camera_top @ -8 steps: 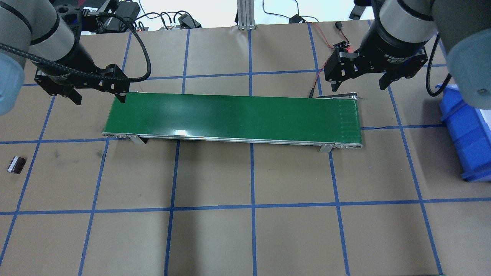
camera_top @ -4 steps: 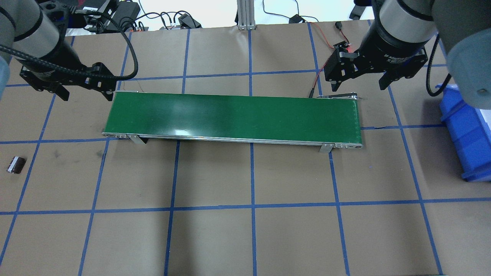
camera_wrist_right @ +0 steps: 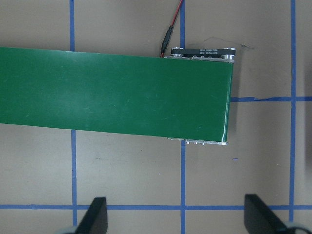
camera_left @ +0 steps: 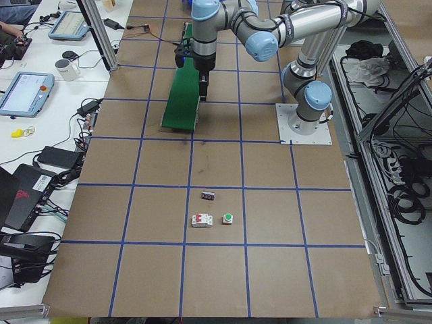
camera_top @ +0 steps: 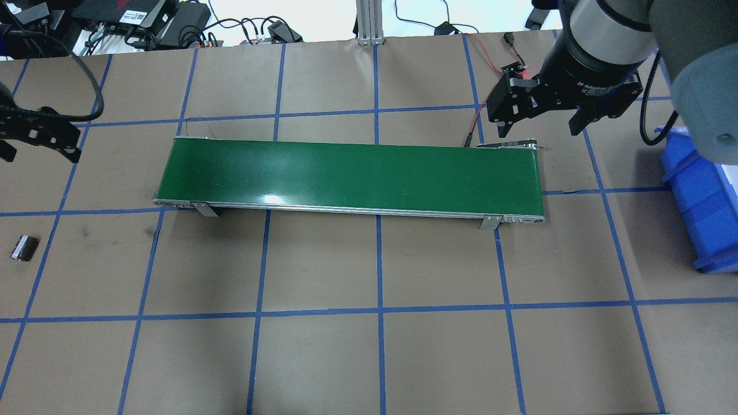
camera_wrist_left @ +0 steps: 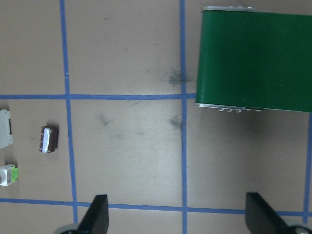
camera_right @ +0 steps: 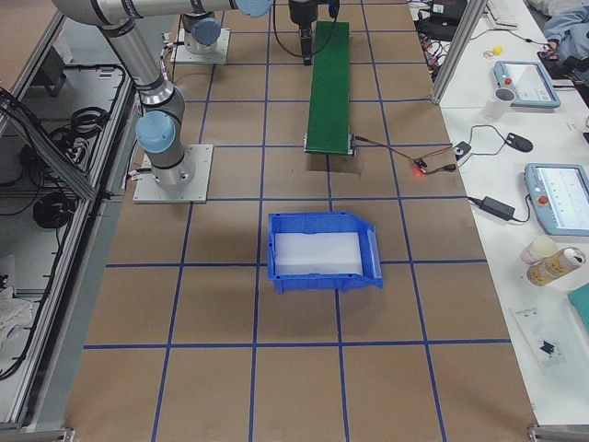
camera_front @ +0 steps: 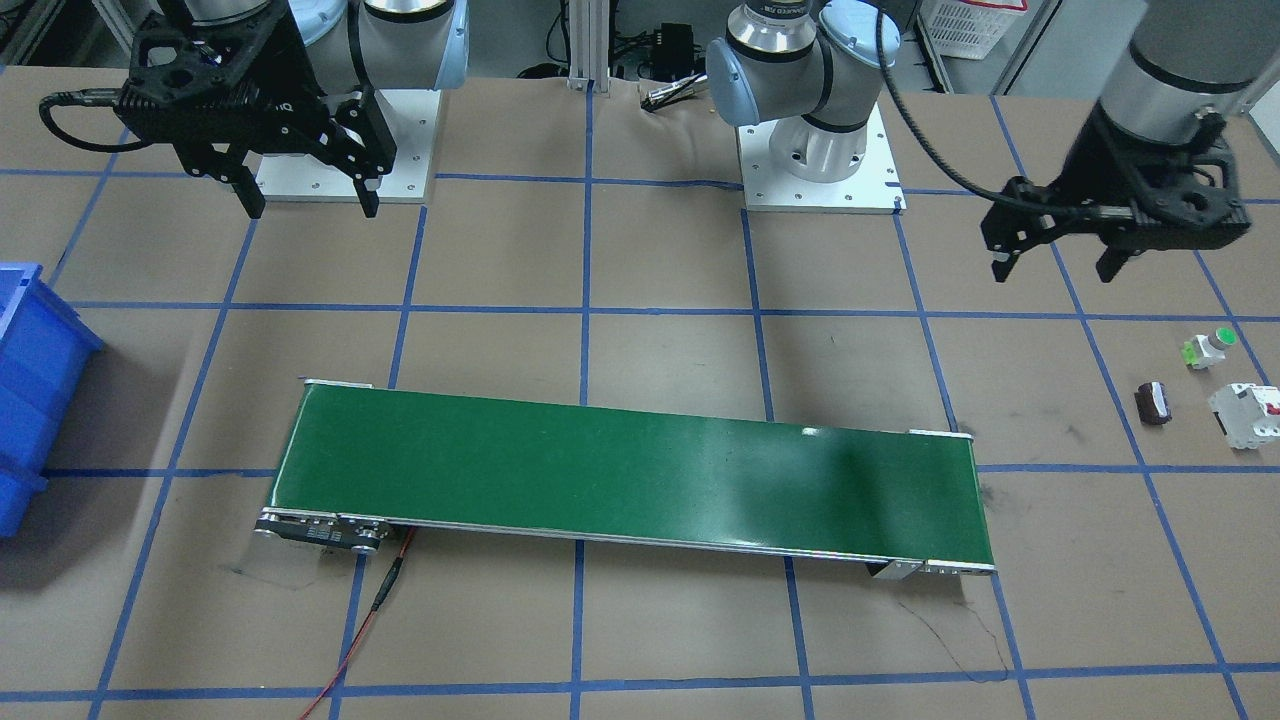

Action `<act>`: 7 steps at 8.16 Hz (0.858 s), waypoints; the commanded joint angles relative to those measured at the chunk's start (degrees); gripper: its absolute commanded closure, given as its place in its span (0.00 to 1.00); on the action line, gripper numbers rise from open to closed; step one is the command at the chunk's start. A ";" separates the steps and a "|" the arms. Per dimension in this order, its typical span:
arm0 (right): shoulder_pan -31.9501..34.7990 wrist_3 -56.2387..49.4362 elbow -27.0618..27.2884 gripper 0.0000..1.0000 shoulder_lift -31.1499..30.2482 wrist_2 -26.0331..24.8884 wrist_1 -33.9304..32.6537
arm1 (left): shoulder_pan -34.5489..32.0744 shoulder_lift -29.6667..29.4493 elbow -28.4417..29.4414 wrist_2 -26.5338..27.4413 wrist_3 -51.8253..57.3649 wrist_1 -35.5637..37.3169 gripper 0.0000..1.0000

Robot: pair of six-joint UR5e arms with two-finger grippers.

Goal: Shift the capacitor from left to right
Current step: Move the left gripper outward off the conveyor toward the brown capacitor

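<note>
**Capacitor sits out to the left of the left gripper**

At the far left of the counter [camera_top: 323,357] the capacitor [camera_top: 24,248] lies on the paper. It is near the white breaker [camera_front: 1245,415] and the green-capped part [camera_front: 1205,348] but touches neither.

The left gripper [camera_front: 1052,268] hangs above the counter, spread wide and holding nothing. In its wrist view the capacitor is off to the left of the fingers, not beneath them. Its long axis runs across the line along which the jaws close. This arm is by far the nearer.

Further right lies the green conveyor belt [camera_top: 351,173]. Near its right end is the right gripper [camera_top: 536,124], also spread and holding nothing, and beyond that the blue bin [camera_top: 700,196].
</note>
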 commanded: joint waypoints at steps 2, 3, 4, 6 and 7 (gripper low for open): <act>0.00 0.02 0.00 0.00 0.00 -0.02 -0.04 | 13.18 -5.86 -0.18 -0.21 9.83 6.59 0.00; 0.00 0.02 0.00 0.00 0.00 -0.11 0.05 | 16.43 -7.70 -0.18 -0.21 9.84 6.68 0.00; 0.00 0.02 0.00 0.00 0.00 -0.11 -0.04 | 18.21 -9.64 -0.09 -0.30 9.93 6.76 0.00; 0.00 0.02 0.00 0.00 0.00 -0.11 0.05 | 20.76 -12.98 -0.18 -0.21 13.60 9.21 0.00; 0.00 0.02 0.00 0.00 0.00 -0.11 0.05 | 22.08 -15.08 -0.18 -0.21 13.97 10.36 0.00</act>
